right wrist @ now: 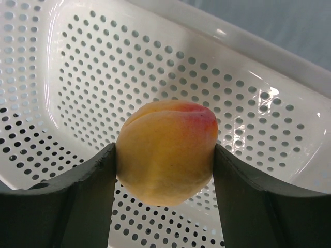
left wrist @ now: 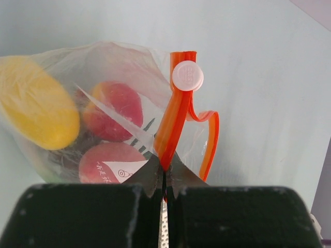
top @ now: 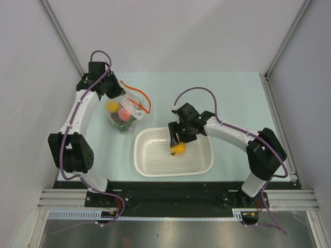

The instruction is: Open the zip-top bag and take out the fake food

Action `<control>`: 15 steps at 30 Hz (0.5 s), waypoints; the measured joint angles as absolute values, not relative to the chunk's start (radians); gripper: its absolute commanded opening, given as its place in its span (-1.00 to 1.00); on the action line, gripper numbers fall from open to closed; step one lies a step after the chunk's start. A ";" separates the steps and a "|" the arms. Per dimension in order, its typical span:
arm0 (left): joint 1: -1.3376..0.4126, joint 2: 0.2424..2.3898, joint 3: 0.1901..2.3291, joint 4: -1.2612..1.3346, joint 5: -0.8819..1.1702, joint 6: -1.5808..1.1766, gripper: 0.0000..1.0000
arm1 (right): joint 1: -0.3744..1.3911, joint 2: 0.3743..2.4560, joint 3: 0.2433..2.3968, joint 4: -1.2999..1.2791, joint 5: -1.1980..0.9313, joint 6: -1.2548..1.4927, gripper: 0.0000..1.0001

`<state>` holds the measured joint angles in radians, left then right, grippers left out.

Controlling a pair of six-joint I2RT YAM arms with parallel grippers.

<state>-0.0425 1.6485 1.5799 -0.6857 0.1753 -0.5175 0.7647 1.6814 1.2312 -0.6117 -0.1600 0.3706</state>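
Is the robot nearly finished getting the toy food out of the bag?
Not yet. The zip-top bag looks open at its mouth, and the left gripper is pinching its edge. The right gripper holds a peach over the white basket. A yellow piece and red fruits are in the bag and need to come out.

The bag point(left wrist: 119, 67) is thin clear plastic film, crinkled and shiny, its zip strip point(left wrist: 173, 119) smooth orange plastic. The basket point(right wrist: 248, 67) is glossy white hard plastic full of holes; the peach point(right wrist: 165, 150) has a smooth, matt skin.
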 measured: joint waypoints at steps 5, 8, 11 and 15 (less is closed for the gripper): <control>-0.053 1.679 1.581 -0.658 0.216 -0.533 -1.00 | 0.765 1.653 1.231 -0.596 -0.118 0.391 0.59; -0.064 1.679 1.574 -0.627 0.227 -0.544 -1.00 | 0.767 1.624 1.231 -0.600 -0.101 0.402 0.69; -0.070 1.678 1.540 -0.573 0.245 -0.553 -1.00 | 0.772 1.608 1.231 -0.607 -0.086 0.422 0.81; -0.072 1.676 1.501 -0.529 0.273 -0.562 -1.00 | 0.787 1.599 1.231 -0.616 -0.066 0.461 0.83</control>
<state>-0.0719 1.6756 1.5005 -0.5289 0.2733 -0.5621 0.7872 1.5986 1.2308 -0.6155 -0.0662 0.4606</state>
